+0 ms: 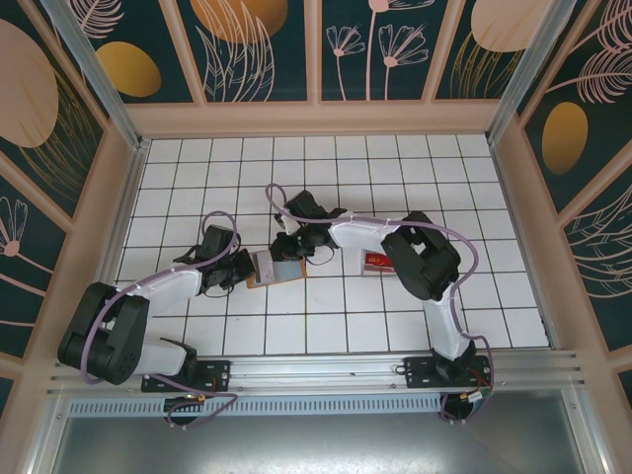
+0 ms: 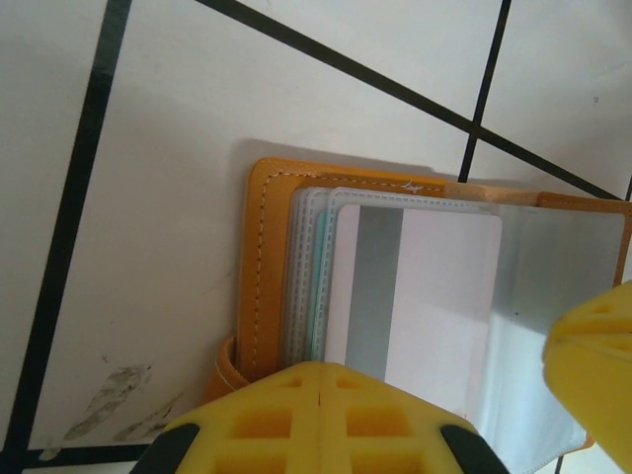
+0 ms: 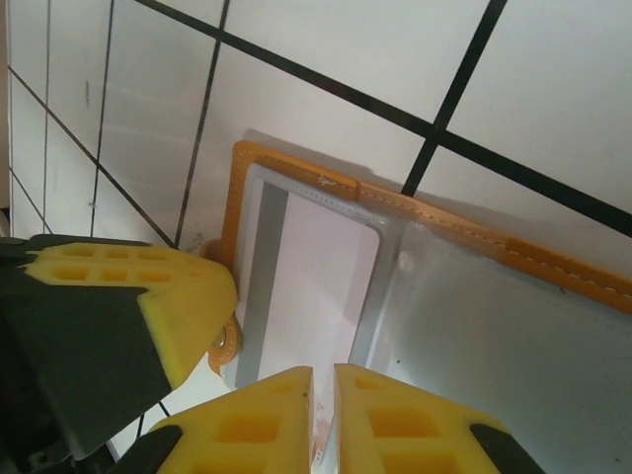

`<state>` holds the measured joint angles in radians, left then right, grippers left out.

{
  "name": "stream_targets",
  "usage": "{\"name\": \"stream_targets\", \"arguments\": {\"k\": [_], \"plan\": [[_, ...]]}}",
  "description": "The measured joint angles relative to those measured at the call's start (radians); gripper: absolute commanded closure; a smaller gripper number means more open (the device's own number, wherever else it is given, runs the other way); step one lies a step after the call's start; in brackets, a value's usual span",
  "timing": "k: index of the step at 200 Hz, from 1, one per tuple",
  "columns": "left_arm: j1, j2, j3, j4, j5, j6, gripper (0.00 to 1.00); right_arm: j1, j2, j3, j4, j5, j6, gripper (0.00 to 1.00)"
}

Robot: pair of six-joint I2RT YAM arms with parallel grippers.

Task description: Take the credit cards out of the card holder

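The card holder lay open on the white tiled table, near its middle and between the two arms, with its clear pockets facing up. A pale credit card with a grey stripe sat in the top pocket, not yet drawn out. The left gripper had its fingers pressed together at the holder's left edge; whether they nipped a leaf of it could not be told. The right gripper hung over the card with only a slit between its fingers, and it was unclear whether that slit held the card's edge or the pocket film. The likely trouble lay there. If those fingers caught film along with the card, a pull would drag the whole holder. If the left hold was weak, the holder would slide. The two grippers, crowded close together, could also knock each other.
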<state>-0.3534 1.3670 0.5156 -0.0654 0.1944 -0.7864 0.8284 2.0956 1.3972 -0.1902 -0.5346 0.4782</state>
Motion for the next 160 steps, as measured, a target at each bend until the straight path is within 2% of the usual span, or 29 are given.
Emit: {"name": "stream_targets", "arguments": {"k": [160], "plan": [[0.0, 0.002, -0.014, 0.033, 0.015, -0.004, 0.95, 0.0, 0.035, 0.022, -0.028, -0.055, 0.001, 0.81]]}}
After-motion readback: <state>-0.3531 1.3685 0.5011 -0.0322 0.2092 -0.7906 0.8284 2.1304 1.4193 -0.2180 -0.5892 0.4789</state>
